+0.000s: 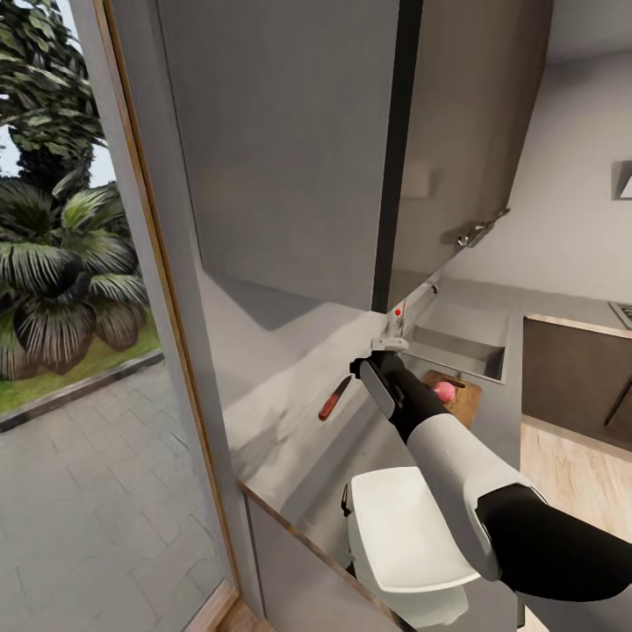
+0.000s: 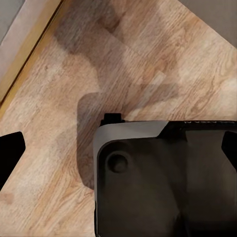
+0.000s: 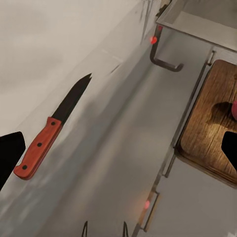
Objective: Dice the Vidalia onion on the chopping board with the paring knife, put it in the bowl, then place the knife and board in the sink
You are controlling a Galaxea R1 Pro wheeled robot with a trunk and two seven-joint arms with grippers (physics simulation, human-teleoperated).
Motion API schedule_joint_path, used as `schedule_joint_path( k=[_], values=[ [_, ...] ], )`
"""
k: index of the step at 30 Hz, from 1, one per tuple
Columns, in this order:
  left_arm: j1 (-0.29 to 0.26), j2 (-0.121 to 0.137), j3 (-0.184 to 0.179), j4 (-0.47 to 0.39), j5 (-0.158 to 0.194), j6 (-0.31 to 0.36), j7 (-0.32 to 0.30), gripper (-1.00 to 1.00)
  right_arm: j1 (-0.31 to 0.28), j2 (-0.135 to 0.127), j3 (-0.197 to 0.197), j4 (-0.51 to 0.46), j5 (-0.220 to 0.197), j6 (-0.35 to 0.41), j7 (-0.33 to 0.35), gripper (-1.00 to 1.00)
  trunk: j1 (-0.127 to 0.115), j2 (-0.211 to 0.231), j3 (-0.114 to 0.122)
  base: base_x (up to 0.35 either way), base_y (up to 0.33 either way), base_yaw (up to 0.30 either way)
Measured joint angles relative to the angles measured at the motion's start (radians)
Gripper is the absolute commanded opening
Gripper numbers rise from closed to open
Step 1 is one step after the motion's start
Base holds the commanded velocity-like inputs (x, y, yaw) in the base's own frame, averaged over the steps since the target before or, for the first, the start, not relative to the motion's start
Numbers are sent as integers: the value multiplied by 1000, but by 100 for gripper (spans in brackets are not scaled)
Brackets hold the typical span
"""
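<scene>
1. Fingers of my right gripper [image 3: 118,158] stand wide apart, one dark tip [image 3: 9,150] at each edge of the right wrist view, with nothing between them.
2. My right arm reaches forward over the countertop [image 1: 290,395], the gripper [image 1: 362,367] near the tap [image 1: 397,318].
3. I see the knife [image 3: 52,128] lying flat on the countertop, red handle toward the gripper, dark blade pointing away; it is free, just beside one fingertip.
4. From the head, the knife [image 1: 334,398] lies left of the gripper.
5. I find the board [image 1: 456,397] just in front of the sink [image 1: 461,347], with the onion [image 1: 445,391] on it.
6. I see the bowl [image 1: 408,527] near the counter edge, partly behind my forearm.
7. My left gripper [image 2: 118,153] hangs over wooden floor [image 2: 148,49] and the robot's base [image 2: 163,182]; its tips [image 2: 10,148] sit wide, holding nothing.
</scene>
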State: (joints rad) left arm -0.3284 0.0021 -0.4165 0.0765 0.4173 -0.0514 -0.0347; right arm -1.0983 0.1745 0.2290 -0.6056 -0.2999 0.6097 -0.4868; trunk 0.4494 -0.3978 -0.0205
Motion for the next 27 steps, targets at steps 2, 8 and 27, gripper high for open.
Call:
schedule_joint_path(
  k=[2, 8, 27],
  values=[
    [0, 0, 0, 0, 0, 0, 0, 100, 0, 0, 0, 0, 0, 0, 0, 100, 0, 0, 0, 0, 0, 0],
    [0, 1, 0, 0, 0, 0, 0, 100, 1, 0, 0, 0, 0, 0, 0, 100, 0, 0, 0, 0, 0, -49],
    [-1, 2, 0, 0, 0, 0, 0, 100, 1, 0, -1, 0, 2, 1, 1, 100, 0, -1, 11, 0, 146, -214]
  ],
)
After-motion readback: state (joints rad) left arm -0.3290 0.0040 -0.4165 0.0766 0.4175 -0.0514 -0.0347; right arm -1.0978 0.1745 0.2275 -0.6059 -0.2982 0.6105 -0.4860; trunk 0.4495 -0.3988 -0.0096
